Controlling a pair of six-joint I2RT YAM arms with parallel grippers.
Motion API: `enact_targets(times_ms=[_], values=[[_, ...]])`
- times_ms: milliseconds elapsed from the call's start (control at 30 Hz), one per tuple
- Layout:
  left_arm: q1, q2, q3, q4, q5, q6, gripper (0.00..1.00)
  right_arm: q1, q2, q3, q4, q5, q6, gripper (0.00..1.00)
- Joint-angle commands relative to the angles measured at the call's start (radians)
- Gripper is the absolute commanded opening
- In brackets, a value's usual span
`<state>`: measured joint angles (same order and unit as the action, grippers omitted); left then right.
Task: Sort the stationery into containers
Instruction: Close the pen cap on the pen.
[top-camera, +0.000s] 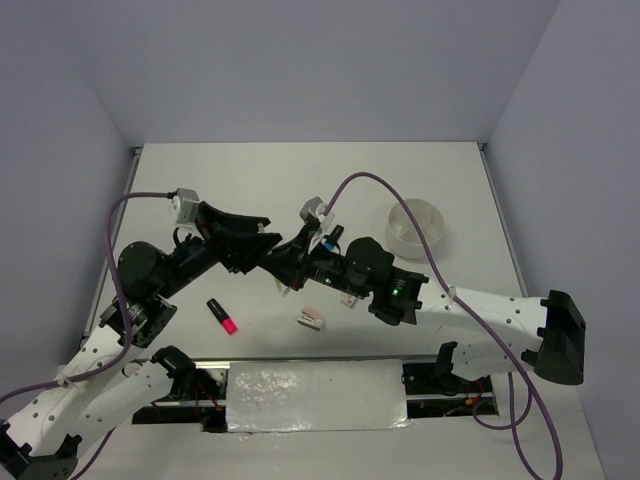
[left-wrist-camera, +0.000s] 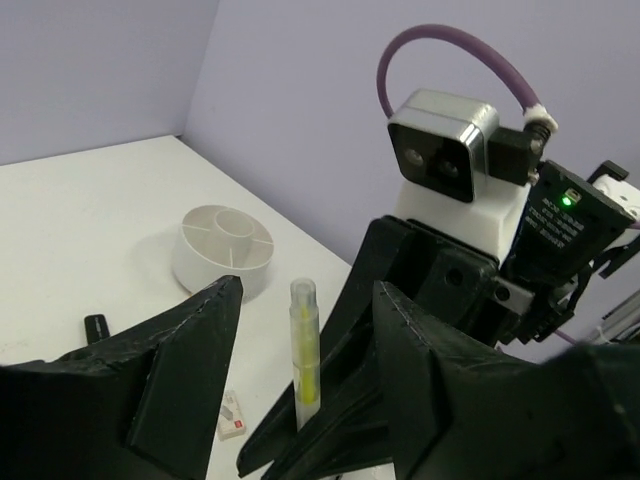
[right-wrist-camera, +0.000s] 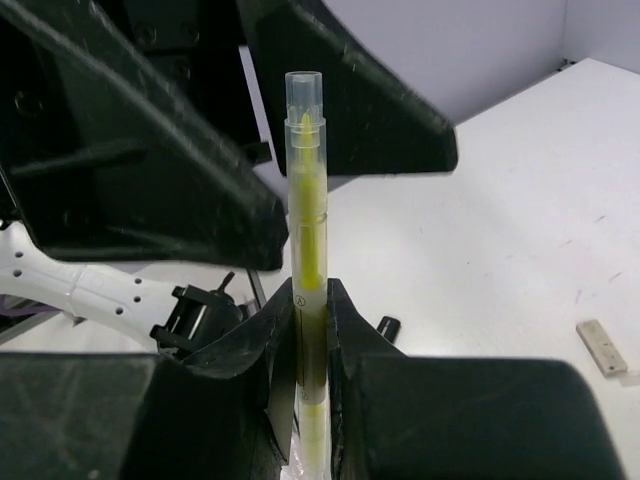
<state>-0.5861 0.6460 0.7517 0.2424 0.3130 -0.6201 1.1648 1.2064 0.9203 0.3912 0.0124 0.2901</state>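
Pale yellow pen (right-wrist-camera: 305, 150): stood upright, clamped low on its barrel by the right tool (right-wrist-camera: 311, 300), which was closed tightly on it. Left tool (left-wrist-camera: 307, 288): was spread wide, one finger on each side of the pen's capped end, neither touching it. Round white tub (left-wrist-camera: 205, 272): sat at 3 o'clock from both tools in the top view, well apart. Pink-ended black highlighter (top-camera: 222, 316): lay on the tabletop (top-camera: 300, 180) at 7 o'clock. Small whitish eraser (top-camera: 312, 319): lay at 5 o'clock.
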Motion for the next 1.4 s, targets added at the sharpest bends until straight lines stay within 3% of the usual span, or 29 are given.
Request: enact_targets(times_ms=[0, 200, 333, 567, 667, 767, 800, 900, 933, 1067, 1367], values=[[-0.004, 0.001, 0.078, -0.020, -0.048, 0.033, 0.68, -0.002, -0.010, 0.017, -0.002, 0.006, -0.017, 0.00], [-0.004, -0.009, 0.121, -0.067, -0.121, 0.039, 0.66, -0.002, -0.007, 0.022, -0.015, 0.017, -0.014, 0.00], [-0.003, 0.001, 0.115, -0.061, -0.100, 0.031, 0.57, -0.004, -0.008, 0.031, -0.028, 0.020, -0.016, 0.00], [-0.004, 0.037, 0.121, -0.077, -0.088, 0.026, 0.56, -0.002, -0.008, 0.043, -0.037, 0.023, -0.020, 0.00], [-0.004, 0.049, 0.127, -0.087, -0.084, 0.028, 0.51, -0.004, -0.011, 0.043, -0.035, 0.032, -0.022, 0.00], [-0.004, 0.060, 0.129, -0.089, -0.072, 0.026, 0.39, -0.001, -0.011, 0.055, -0.041, 0.034, -0.028, 0.00], [-0.004, 0.061, 0.130, -0.091, -0.069, 0.025, 0.24, -0.002, -0.011, 0.058, -0.044, 0.035, -0.034, 0.00], [-0.004, 0.069, 0.135, -0.084, -0.038, 0.020, 0.02, -0.002, -0.007, 0.077, -0.049, 0.047, -0.046, 0.00], [-0.004, 0.072, 0.135, -0.081, -0.028, 0.019, 0.00, -0.002, -0.005, 0.083, -0.049, 0.050, -0.051, 0.00], [-0.004, 0.095, 0.136, -0.080, 0.040, 0.017, 0.00, -0.013, 0.013, 0.140, -0.060, 0.038, -0.112, 0.00], [-0.030, 0.130, 0.058, -0.101, 0.031, 0.029, 0.00, -0.099, 0.120, 0.414, -0.107, -0.045, -0.161, 0.00]])
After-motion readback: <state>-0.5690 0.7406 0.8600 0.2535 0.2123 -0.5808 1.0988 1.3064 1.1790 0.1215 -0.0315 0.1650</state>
